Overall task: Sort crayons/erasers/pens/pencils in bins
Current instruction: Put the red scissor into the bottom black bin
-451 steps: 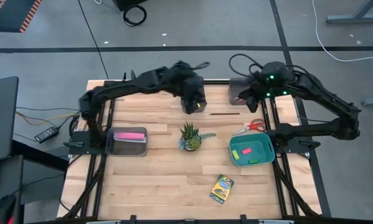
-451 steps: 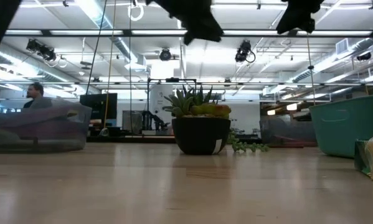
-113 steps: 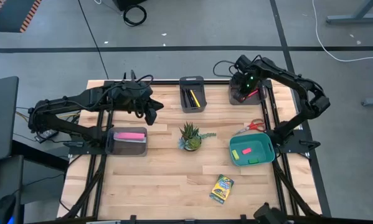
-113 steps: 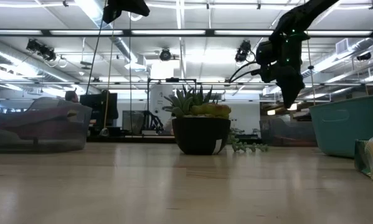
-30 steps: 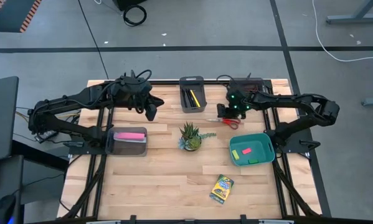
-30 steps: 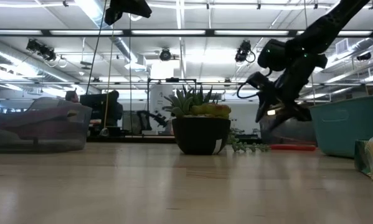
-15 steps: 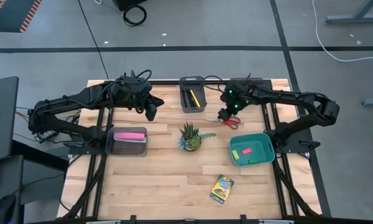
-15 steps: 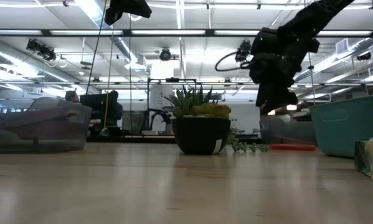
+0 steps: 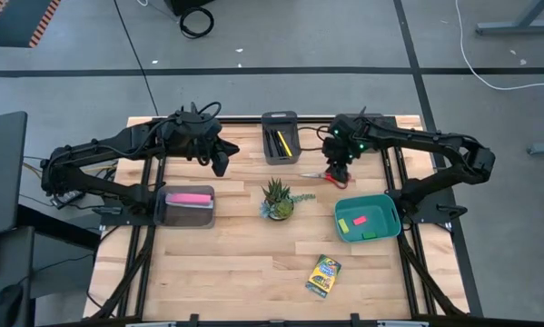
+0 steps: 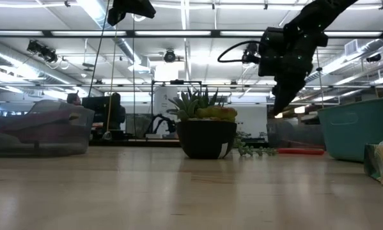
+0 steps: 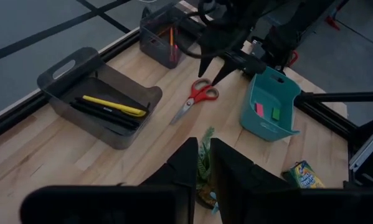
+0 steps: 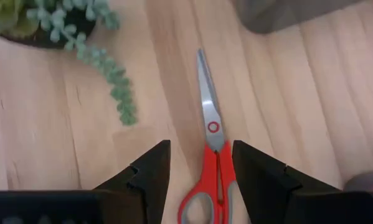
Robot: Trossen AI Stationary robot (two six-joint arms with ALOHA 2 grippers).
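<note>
Red-handled scissors [image 9: 317,174] lie flat on the table between the pen bin [image 9: 281,136] and the teal bin [image 9: 341,223]. My right gripper [image 12: 200,144] hovers open right above them, pointing steeply down, one finger on each side of the handles and clear of them. It also shows above the scissors [image 11: 197,98] in the left wrist view. My left gripper [image 9: 224,166] waits raised at the far left, partly open and empty. The crayon box [image 9: 323,275] lies near the front edge. The erasers [image 9: 360,221] sit in the teal bin, the pens [image 11: 111,106] in their grey bin.
A potted plant [image 9: 277,200] with trailing stems stands mid-table, close to the scissors' tips. A grey bin [image 9: 188,211] with a pink bar sits at the left. A dark bin [image 11: 167,37] with thin sticks stands at the far right corner, partly under my right arm.
My right gripper has come down over the scissors and rolled about its own axis, so that its fingers now straddle the handles from above. It has opened wider. The scissors have stayed flat on the table where they were.
</note>
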